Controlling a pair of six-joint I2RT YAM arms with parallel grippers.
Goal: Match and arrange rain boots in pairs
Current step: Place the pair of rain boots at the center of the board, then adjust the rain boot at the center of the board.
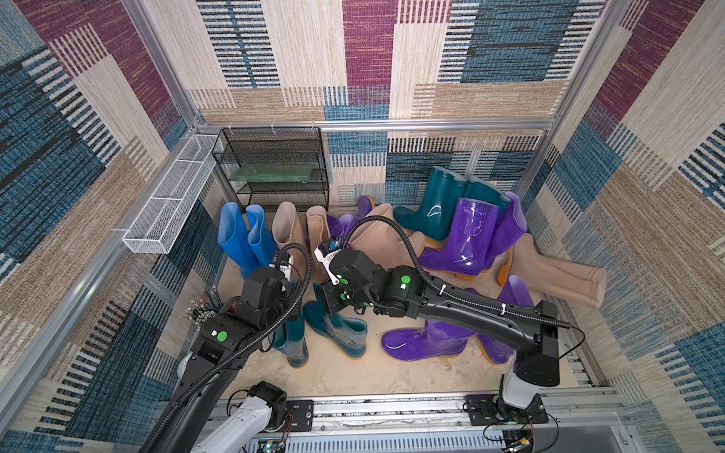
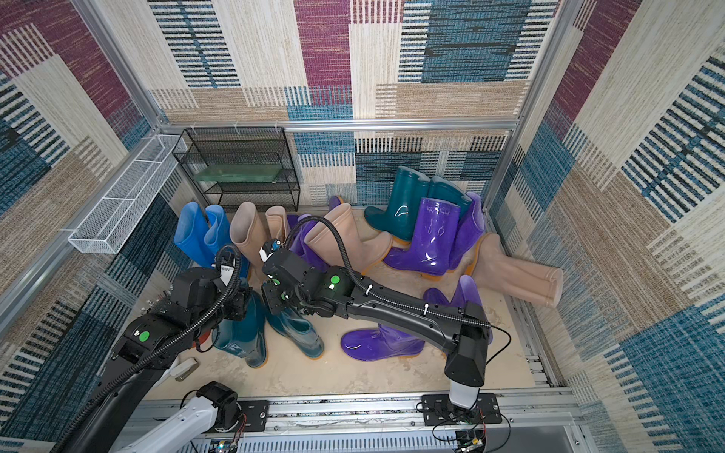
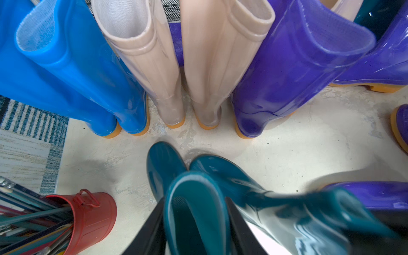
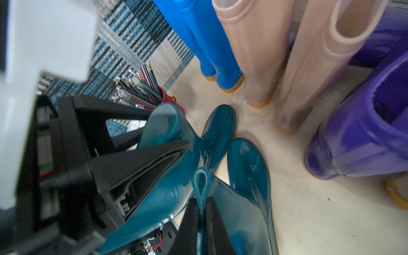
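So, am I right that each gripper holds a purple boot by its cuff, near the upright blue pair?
Not purple: the wrist views show the left gripper on one dark teal boot and the right gripper on the other teal boot. The rest is right, except that the left gripper is still part open around its boot's cuff and doesn't hold it yet.

Bench [image 1: 353, 376]: pale, mottled surface. Far left, upright: bright blue boots [image 1: 239, 239], with beige boots [image 1: 288, 231] just beside them. Far right: rear teal pair [image 1: 439, 204] and purple boots [image 1: 467, 239]. One fallen beige boot [image 1: 561, 278] lies on its side. Near front: front teal boots [image 1: 337, 331] and a purple boot [image 1: 419, 343]. Left edge: red tin of rods [image 3: 92, 216]. Black mesh rack [image 1: 274, 168] apparently stands at the back.
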